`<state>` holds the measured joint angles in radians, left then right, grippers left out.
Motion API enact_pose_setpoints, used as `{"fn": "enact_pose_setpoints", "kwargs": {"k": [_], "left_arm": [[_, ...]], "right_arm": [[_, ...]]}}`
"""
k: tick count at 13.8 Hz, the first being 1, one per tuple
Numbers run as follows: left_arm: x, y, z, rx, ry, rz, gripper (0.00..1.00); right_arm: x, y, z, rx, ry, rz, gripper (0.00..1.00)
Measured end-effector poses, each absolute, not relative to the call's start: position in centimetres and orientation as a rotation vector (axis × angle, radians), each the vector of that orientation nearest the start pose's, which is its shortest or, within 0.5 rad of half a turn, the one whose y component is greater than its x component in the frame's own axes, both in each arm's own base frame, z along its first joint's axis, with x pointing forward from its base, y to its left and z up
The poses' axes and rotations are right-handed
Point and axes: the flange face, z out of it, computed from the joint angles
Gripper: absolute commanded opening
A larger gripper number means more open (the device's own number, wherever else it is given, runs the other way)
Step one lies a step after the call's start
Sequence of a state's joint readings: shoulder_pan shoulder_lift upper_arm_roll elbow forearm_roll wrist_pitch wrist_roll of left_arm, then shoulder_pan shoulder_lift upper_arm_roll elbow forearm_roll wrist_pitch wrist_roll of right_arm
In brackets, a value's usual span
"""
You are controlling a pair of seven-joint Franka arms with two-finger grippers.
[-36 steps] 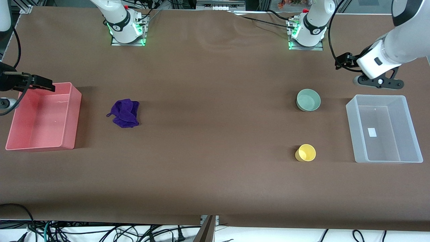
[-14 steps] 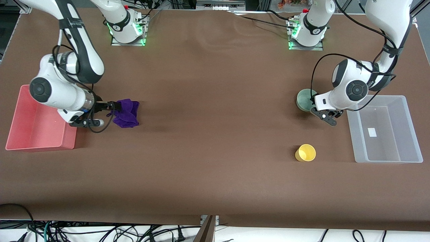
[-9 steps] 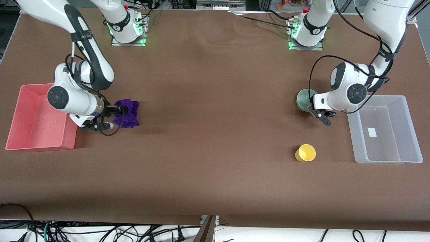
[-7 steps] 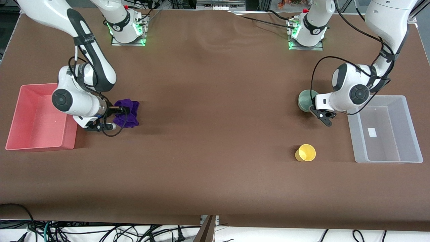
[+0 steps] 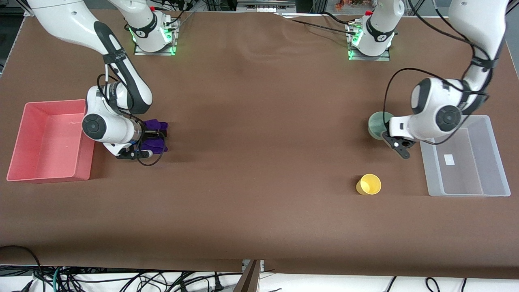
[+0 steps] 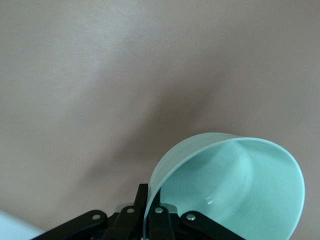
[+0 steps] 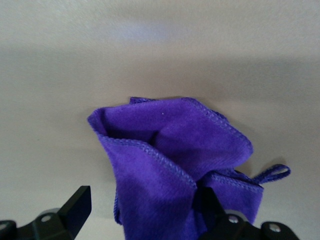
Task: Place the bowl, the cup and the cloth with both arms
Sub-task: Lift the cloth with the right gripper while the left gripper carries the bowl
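Note:
My left gripper (image 5: 388,132) is shut on the rim of the mint-green bowl (image 5: 376,123), beside the clear bin. In the left wrist view the bowl (image 6: 235,190) is tilted, with one finger outside its wall and one inside, the gripper (image 6: 149,210) pinching the rim. My right gripper (image 5: 151,136) is down on the purple cloth (image 5: 159,126). In the right wrist view the gripper (image 7: 145,212) is open, its fingers on either side of the rumpled cloth (image 7: 170,150). The yellow cup (image 5: 368,184) stands upright and alone, nearer the front camera than the bowl.
A pink bin (image 5: 83,162) stands at the right arm's end of the table, close beside the right wrist. A clear plastic bin (image 5: 468,192) stands at the left arm's end, next to the left wrist. Brown table cover lies between them.
Both arms came down to their objects. The left gripper took the bowl by its rim and shifted it toward the clear bin. The right gripper moved farther over the cloth.

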<state>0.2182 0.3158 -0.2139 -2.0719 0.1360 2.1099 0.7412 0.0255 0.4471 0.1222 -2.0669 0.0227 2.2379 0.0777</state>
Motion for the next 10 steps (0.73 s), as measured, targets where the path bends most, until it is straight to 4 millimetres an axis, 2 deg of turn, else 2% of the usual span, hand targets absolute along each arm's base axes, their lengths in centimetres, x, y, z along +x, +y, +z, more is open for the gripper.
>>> {"fn": "enact_pose_setpoints", "kwargs": {"k": [3,5,6,8,10], "left_arm": [[59.2,2.8,34.4,-2.894,1.284,0.467,0.0],[60.3,6.7,36.9,-2.87,1.305,0.437,0.0],[60.4,9.6,37.1,-2.85,1.313,0.441,0.0],[60.3,15.7,36.3,-2.803,1.335,0.484,0.0],[60.5,20.3,34.6,-2.749,1.343,0.501,0.0]], "right_arm": [[55.1,8.3,18.5,-3.074,-0.083,0.452,0.0],[55.1,8.3,18.5,-3.075,-0.083,0.451,0.0],[55.2,8.3,18.6,-3.075,-0.083,0.45,0.0],[55.5,8.2,19.2,-3.075,-0.082,0.452,0.0],[56.6,7.9,21.3,-3.077,-0.076,0.471,0.0]]}}
